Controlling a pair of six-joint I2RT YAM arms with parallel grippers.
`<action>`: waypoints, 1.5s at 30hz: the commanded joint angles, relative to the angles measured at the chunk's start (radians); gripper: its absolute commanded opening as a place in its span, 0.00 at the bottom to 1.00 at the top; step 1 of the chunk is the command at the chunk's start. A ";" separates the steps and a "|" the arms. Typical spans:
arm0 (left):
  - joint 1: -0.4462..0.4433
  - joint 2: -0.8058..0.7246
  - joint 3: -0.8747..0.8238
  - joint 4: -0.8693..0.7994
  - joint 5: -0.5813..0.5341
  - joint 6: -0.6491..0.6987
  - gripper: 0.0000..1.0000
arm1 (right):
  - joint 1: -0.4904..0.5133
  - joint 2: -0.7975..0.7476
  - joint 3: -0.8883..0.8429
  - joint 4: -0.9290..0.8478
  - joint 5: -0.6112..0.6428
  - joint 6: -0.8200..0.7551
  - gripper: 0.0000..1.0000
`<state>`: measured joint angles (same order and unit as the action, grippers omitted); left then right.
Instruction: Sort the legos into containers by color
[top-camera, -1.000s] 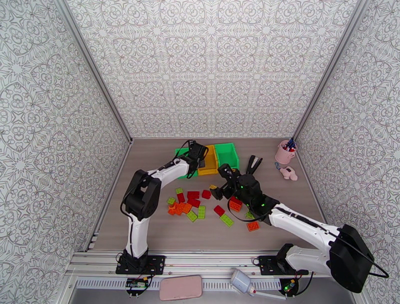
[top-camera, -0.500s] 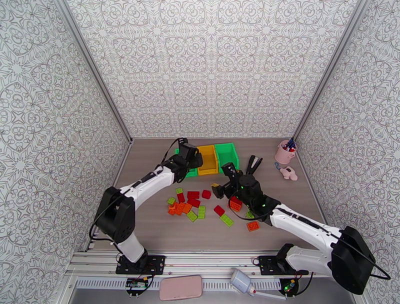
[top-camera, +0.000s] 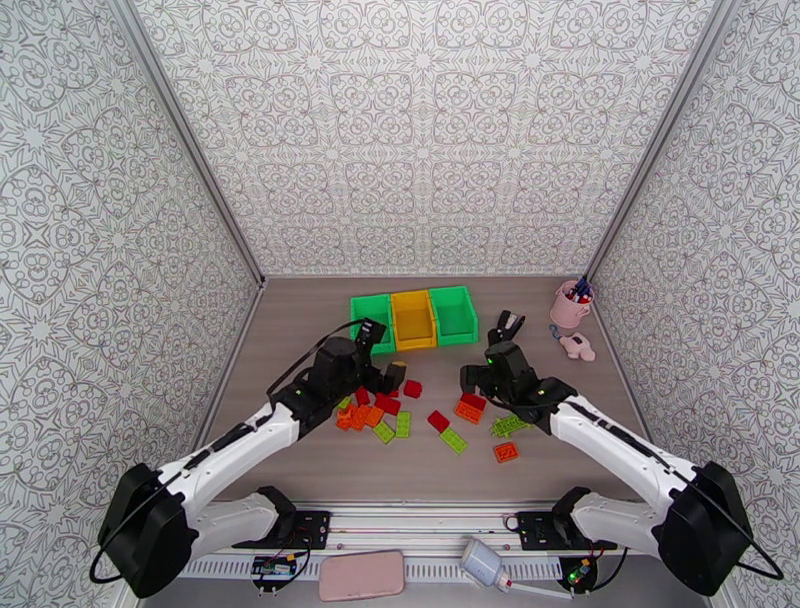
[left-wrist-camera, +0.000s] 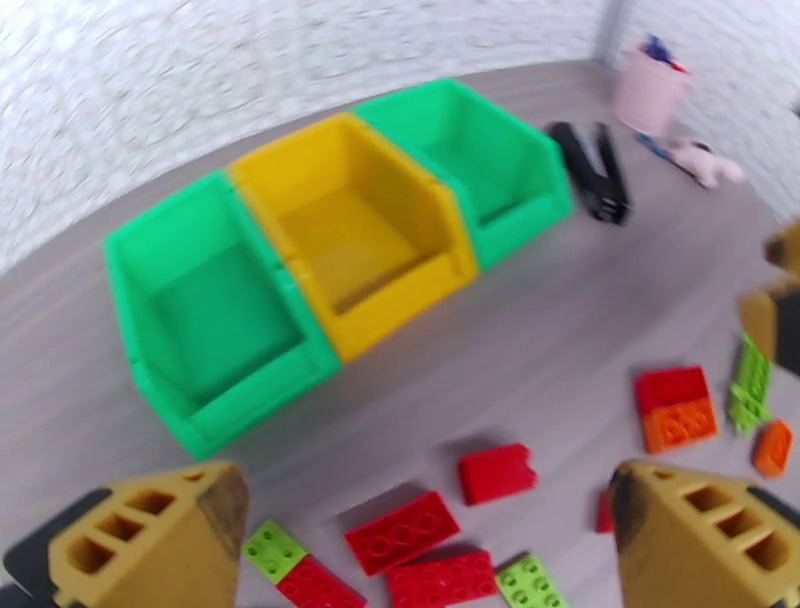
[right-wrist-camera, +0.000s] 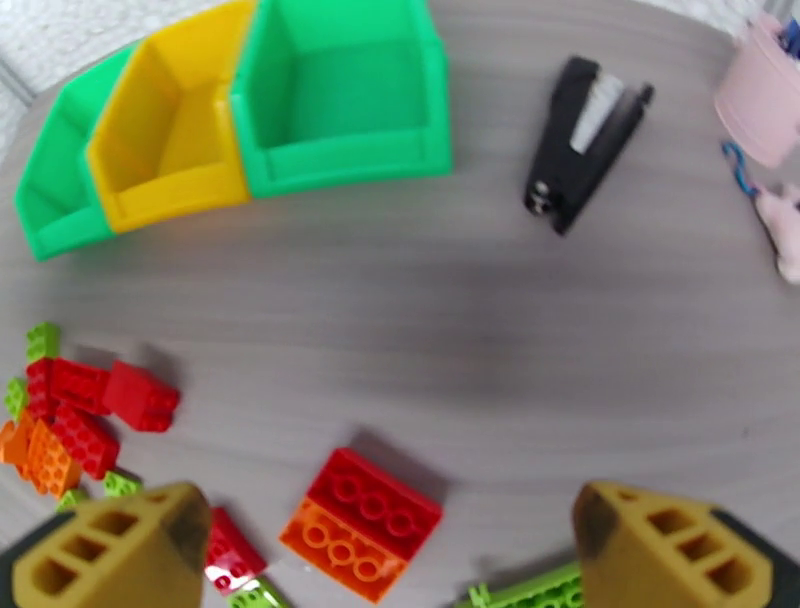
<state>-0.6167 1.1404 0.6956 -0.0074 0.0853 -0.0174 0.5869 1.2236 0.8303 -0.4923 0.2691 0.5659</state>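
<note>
L gripper (left-wrist-camera: 425, 490) and R gripper (right-wrist-camera: 390, 510): jaws wide, nothing held. One red lego (left-wrist-camera: 497, 472) just near-side of the yellow bin (left-wrist-camera: 400, 310) is best straddled squarely, approached vertically.

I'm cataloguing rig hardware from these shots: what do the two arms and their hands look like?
The left arm and right arm have white links, black joints and looped black cables. The left hand and right hand carry tan wedge-shaped fingers with lattice cut-outs.
</note>
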 joint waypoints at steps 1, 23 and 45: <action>-0.029 -0.035 -0.068 0.118 0.224 0.181 1.00 | -0.007 0.053 0.036 -0.131 0.019 0.218 1.00; -0.078 -0.002 -0.125 0.146 0.384 0.272 1.00 | 0.018 0.416 0.211 -0.219 -0.091 0.472 0.98; -0.081 -0.037 -0.149 0.124 0.344 0.254 1.00 | 0.020 0.506 0.230 -0.207 -0.128 0.462 0.68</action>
<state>-0.6914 1.1305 0.5655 0.1165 0.4461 0.2398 0.6014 1.7245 1.0378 -0.6899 0.1448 1.0302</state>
